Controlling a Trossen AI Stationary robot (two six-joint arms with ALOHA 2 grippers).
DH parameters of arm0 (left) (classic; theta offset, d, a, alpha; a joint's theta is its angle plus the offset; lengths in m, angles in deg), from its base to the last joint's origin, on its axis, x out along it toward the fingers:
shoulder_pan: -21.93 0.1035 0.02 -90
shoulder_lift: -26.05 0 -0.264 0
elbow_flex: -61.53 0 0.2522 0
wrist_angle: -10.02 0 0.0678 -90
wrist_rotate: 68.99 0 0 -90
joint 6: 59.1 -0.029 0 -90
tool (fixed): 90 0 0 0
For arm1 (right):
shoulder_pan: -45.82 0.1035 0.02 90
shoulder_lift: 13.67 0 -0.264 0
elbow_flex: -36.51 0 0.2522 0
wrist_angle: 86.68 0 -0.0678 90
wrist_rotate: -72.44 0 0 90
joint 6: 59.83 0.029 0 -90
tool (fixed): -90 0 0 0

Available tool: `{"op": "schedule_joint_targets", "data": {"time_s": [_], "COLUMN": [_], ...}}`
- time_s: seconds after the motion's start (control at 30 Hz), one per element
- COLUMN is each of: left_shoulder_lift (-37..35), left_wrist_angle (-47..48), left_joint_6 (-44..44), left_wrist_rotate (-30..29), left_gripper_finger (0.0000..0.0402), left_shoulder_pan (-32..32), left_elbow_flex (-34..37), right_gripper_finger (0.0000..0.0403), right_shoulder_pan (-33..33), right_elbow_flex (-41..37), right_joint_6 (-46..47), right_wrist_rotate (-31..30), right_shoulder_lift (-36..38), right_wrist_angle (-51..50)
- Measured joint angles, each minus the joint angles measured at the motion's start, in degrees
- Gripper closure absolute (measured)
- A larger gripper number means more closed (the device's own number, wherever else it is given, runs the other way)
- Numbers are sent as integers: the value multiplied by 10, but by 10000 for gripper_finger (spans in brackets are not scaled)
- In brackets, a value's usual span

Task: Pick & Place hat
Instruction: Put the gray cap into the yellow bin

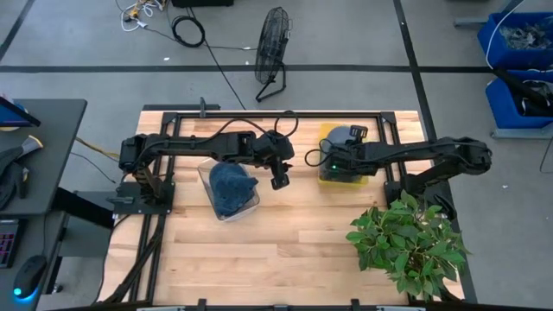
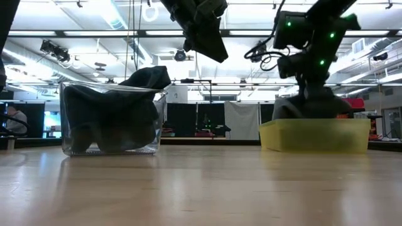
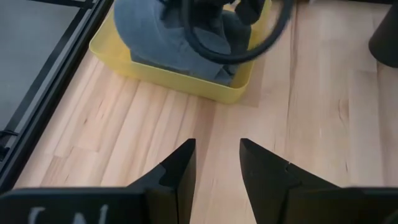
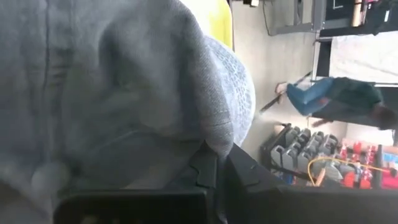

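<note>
A grey hat [image 1: 344, 136] [image 3: 155, 37] lies in a yellow bin [image 1: 350, 179] [image 2: 314, 135] at the table's far right. My right gripper [image 1: 333, 161] [image 4: 219, 152] reaches down into that bin, shut on the hat, which fills much of its wrist view. A dark blue hat [image 1: 232, 188] [image 2: 113, 113] sits bunched in a clear bin [image 1: 207, 173] left of centre, its top above the rim. My left gripper [image 1: 281, 180] [image 3: 217, 143] hovers open over bare wood between the two bins, touching nothing. My right gripper pinches a fold of the grey hat's fabric [image 4: 208, 140] between its two fingers, coming from above into the yellow bin. The hat bulges over the fingertips and hides how much cloth is caught. The hat rests in the bin.
A potted plant [image 1: 406, 242] stands at the table's near right corner. A black frame rail [image 1: 285, 112] runs along the far edge, and a floor fan [image 1: 272, 52] stands beyond it. Bare wood [image 1: 276, 259] spreads across the near half of the table.
</note>
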Motion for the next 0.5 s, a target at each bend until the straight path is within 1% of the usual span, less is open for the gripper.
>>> {"op": "schedule_joint_targets", "data": {"time_s": [0.07,0.17,0.23,0.3,0.5], "left_shoulder_lift": [0,0,0,0,0], "left_wrist_angle": [1,1,2,2,2], "left_joint_6": [0,-1,-1,-1,-5], "left_wrist_rotate": [0,0,0,0,0], "left_gripper_finger": [275,275,275,275,275], "left_shoulder_pan": [0,0,0,0,0], "left_elbow_flex": [0,0,0,0,0], "right_gripper_finger": [394,379,365,347,289], "right_shoulder_pan": [-9,-26,-38,-47,-66], "right_elbow_flex": [-14,-29,-36,-39,-38], "right_joint_6": [-11,-17,-14,-15,-15], "right_wrist_rotate": [14,74,100,99,63], "right_shoulder_lift": [0,0,0,0,0], "right_wrist_angle": [43,60,66,70,80]}}
